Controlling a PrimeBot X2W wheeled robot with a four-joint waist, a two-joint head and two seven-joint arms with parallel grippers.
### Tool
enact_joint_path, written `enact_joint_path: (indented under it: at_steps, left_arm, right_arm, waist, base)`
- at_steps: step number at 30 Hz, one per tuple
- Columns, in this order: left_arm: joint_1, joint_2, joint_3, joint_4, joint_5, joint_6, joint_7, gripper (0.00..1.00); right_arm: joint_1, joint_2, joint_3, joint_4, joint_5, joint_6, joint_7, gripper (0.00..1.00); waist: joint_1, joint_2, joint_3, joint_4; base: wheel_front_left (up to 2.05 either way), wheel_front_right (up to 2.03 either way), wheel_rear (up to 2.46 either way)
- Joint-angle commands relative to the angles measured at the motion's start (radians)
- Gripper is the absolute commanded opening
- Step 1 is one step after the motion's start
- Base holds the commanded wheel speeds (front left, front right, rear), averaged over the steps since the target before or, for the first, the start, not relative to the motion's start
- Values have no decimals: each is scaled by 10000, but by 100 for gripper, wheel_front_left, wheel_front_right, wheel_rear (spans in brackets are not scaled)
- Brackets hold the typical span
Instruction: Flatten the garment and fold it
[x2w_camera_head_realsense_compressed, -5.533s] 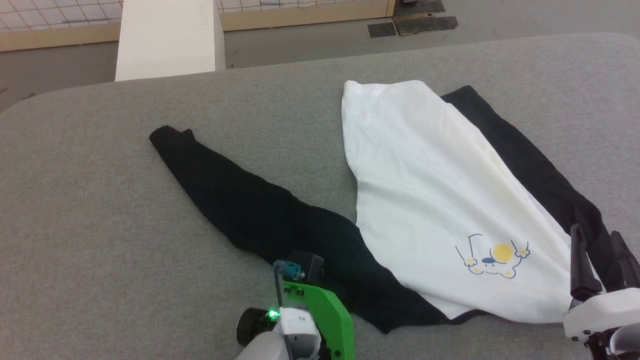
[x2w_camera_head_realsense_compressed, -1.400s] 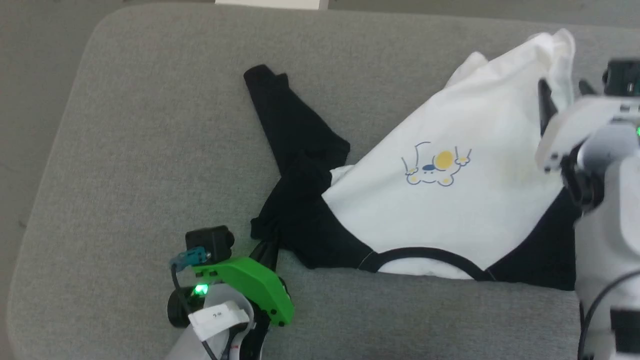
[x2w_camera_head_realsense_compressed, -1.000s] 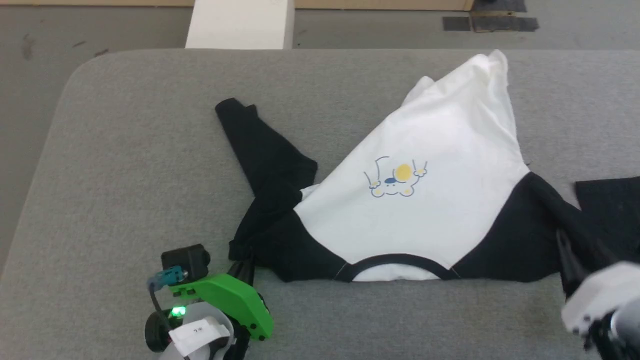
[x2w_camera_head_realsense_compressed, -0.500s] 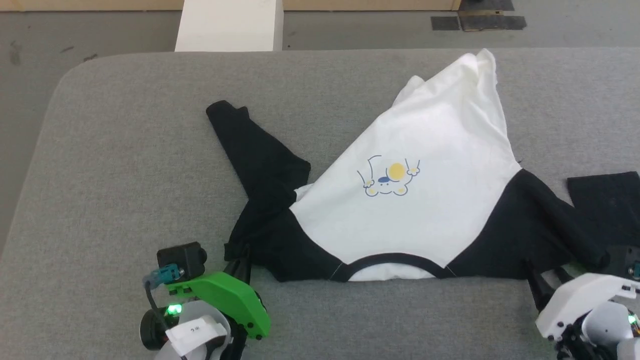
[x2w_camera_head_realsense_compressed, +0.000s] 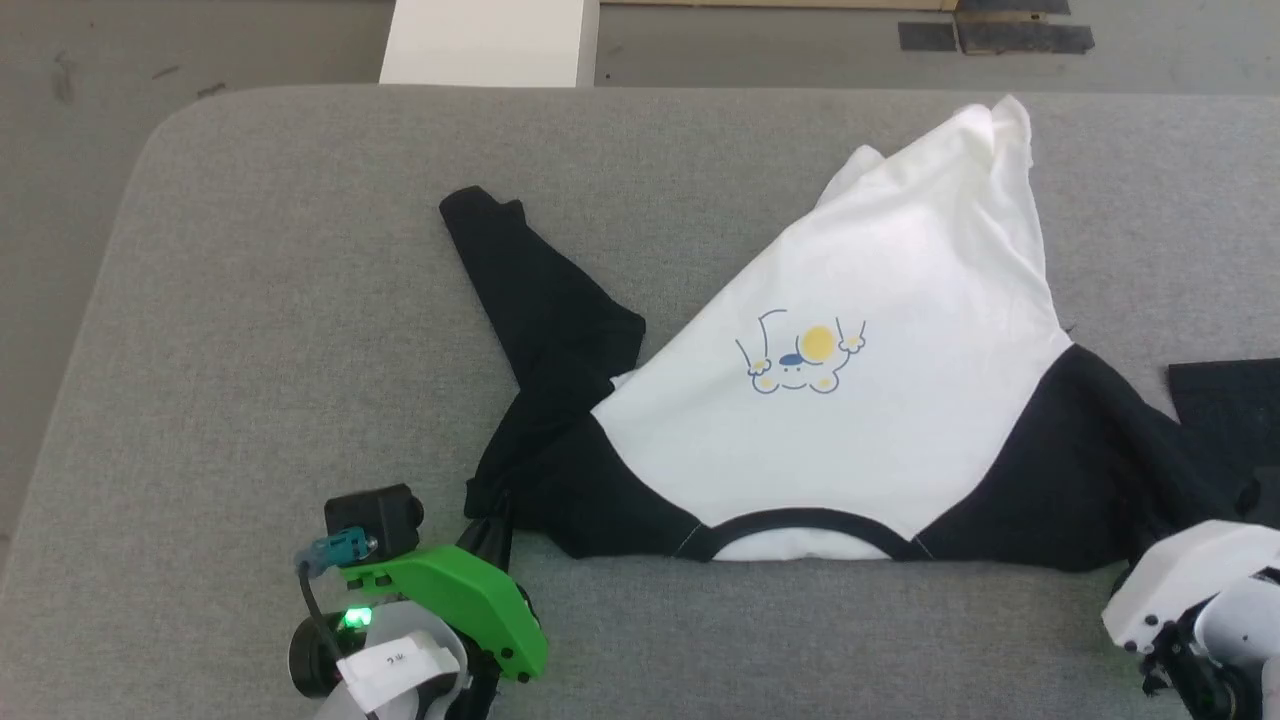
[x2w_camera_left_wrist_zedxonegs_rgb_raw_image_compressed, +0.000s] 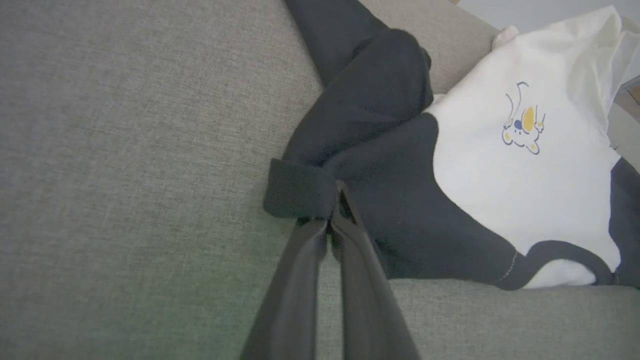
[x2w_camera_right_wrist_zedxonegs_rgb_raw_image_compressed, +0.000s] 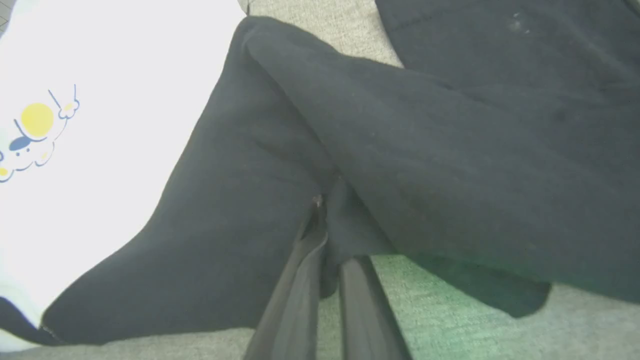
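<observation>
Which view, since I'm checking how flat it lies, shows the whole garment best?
The head view: nearly the whole garment is spread there. The left wrist view shows one sleeve and the print; the right wrist view, mostly the other sleeve.

garment (x2w_camera_head_realsense_compressed: 880, 430): white body, black raglan sleeves and neckline, small cartoon print; lies on grey surface (x2w_camera_head_realsense_compressed: 250, 300), neckline nearest, hem bunched to a far peak, sleeve at left kinked

Our left gripper (x2w_camera_left_wrist_zedxonegs_rgb_raw_image_compressed: 336, 202) lies low by the near edge of the table (x2w_camera_head_realsense_compressed: 250, 300), its two dark fingers pressed together on a black sleeve of the garment (x2w_camera_head_realsense_compressed: 850, 420). Our right gripper (x2w_camera_right_wrist_zedxonegs_rgb_raw_image_compressed: 325, 205), by the same edge further right, is closed on the other black sleeve.
</observation>
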Motion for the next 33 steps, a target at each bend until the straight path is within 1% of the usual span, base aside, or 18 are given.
enact_joint_path:
  at_steps: [1,5,9,11,14,17,19,21,24,25,27,30,33]
  left_arm:
    - [-83,-4,44,32,-124,-47,-79,0]
    - [-34,-13,110,-78,-186,-147,-302,0]
    - [-101,-84,199,-573,-532,-478,-378,0]
    - [-277,-89,306,-925,-735,-628,-333,0]
    - [-908,-52,445,-1503,-1118,-908,41,0]
    - [-1840,-3,587,-1841,-1501,-1162,558,0]
    - [-2627,-120,852,-1977,-2021,-1315,897,0]
    - [-3688,-180,1266,-1931,-2444,-1326,1189,0]
    - [-5262,-82,1685,-1544,-2604,-1267,1514,0]
    - [-5878,-82,1844,-1364,-2662,-1169,1629,0]
    - [-7089,32,2024,-954,-2490,-1069,1702,0]
    - [-8748,198,2159,-205,-2039,-922,1623,0]
    - [-10378,349,2320,626,-1559,-740,1366,0]
  right_arm:
    - [242,33,41,-77,28,-17,-49,0]
    - [545,33,212,-937,71,-17,-169,0]
    - [638,33,426,-2337,-29,-17,58,0]
    - [553,33,610,-3128,-162,-17,384,0]
    - [77,33,887,-4237,-776,-17,1104,0]
    - [-817,-21,1262,-4880,-1275,-17,1866,0]
    - [-1650,-333,1573,-5051,-1465,-17,2345,0]
    - [-2774,-785,1939,-4934,-1542,-17,2803,0]
    - [-4407,-1348,2450,-4382,-1509,-17,3221,0]
    - [-5063,-1557,2632,-4150,-1518,-17,3296,0]
    - [-6236,-1853,2907,-3620,-1642,-17,3412,0]
    - [-7899,-2037,3171,-2793,-1885,-17,3340,0]
    - [-9617,-1970,3252,-1887,-2236,-17,2956,0]
  waist:
    - [0,0,-166,-47]
    - [0,0,-479,-172]
    - [0,0,-805,-308]
    - [0,0,-927,-379]
    - [0,0,-944,-467]
    - [0,0,-785,-568]
    - [0,0,-535,-661]
    - [0,0,-105,-789]
    - [0,0,549,-962]
    - [0,0,872,-1033]
    - [0,0,1432,-1149]
    - [0,0,2185,-1318]
    - [0,0,2912,-1511]
  base:
    - [0,0,0]
    - [0,0,0]
    - [0,0,0]
    - [0,0,0]
    - [0,0,0]
    - [0,0,0]
    - [0,0,0]
    - [0,0,0]
    - [0,0,0]
    - [0,0,0]
    - [0,0,0]
    - [0,0,0]
    - [0,0,0]
